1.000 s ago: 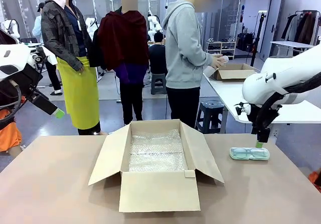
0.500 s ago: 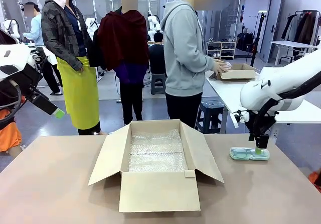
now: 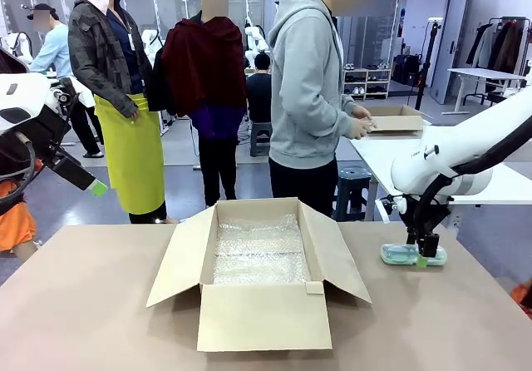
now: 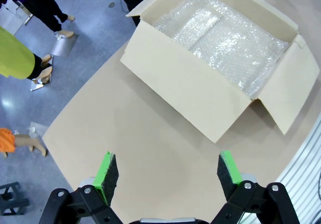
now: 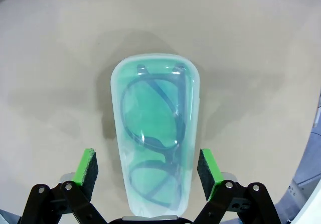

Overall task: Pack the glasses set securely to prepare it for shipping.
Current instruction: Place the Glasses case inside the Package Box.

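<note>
One mint-green case (image 5: 153, 108) of the glasses set lies flat on the table (image 3: 83, 304), at its right side, with dark frames showing through the clear lid. It is apart from the cardboard box (image 3: 262, 313), and bare tabletop runs between it and the box's right flap (image 3: 337, 259). In the right wrist view there is bare table all round the case, and the table's edge cuts across the lower right corner.

Two grippers are in view. The right gripper (image 5: 148, 168) hangs low over the case with its fingers spread wide, one green pad on each long side. A gap is visible at both pads, so nothing is clamped. The left gripper (image 4: 167, 171) is raised at the table's left end, fingers likewise wide apart with nothing between them. It looks down on open tabletop with the box beyond.

One box stands mid-table, with four flaps folded outward and a layer of bubble wrap (image 3: 258, 254) on its floor. The right flap leans out toward the case and is the nearest thing in the way.

One person and two dressed mannequins stand close beyond the far edge. The person, in a grey hoodie (image 3: 312, 80), has both hands at a small box (image 3: 391, 123) on a white table behind.
</note>
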Robot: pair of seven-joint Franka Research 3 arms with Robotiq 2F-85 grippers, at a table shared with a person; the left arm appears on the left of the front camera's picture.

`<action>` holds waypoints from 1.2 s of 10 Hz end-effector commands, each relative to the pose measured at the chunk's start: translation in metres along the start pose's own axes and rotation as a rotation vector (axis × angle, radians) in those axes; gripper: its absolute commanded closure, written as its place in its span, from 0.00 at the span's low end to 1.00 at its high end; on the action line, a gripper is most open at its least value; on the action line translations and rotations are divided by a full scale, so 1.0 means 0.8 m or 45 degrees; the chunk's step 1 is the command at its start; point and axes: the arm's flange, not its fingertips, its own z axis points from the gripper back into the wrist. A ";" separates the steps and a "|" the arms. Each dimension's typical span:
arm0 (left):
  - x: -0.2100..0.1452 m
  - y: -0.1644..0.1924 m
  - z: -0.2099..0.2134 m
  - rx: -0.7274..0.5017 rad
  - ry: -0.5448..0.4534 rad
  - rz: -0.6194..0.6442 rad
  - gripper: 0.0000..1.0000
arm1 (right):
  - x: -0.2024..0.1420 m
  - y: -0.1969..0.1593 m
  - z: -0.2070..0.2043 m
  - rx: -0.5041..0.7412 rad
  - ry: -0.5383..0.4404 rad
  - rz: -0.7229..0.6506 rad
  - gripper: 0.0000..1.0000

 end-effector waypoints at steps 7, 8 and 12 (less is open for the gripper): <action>-0.001 0.001 0.001 0.005 -0.003 -0.012 0.00 | 0.002 -0.003 -0.015 0.000 -0.005 0.018 0.44; -0.001 0.001 0.001 0.005 -0.003 -0.012 0.00 | 0.003 -0.002 -0.012 -0.005 -0.003 0.018 0.44; -0.001 0.001 0.001 0.005 -0.003 -0.012 0.00 | 0.021 0.011 0.058 -0.053 -0.061 -0.014 0.63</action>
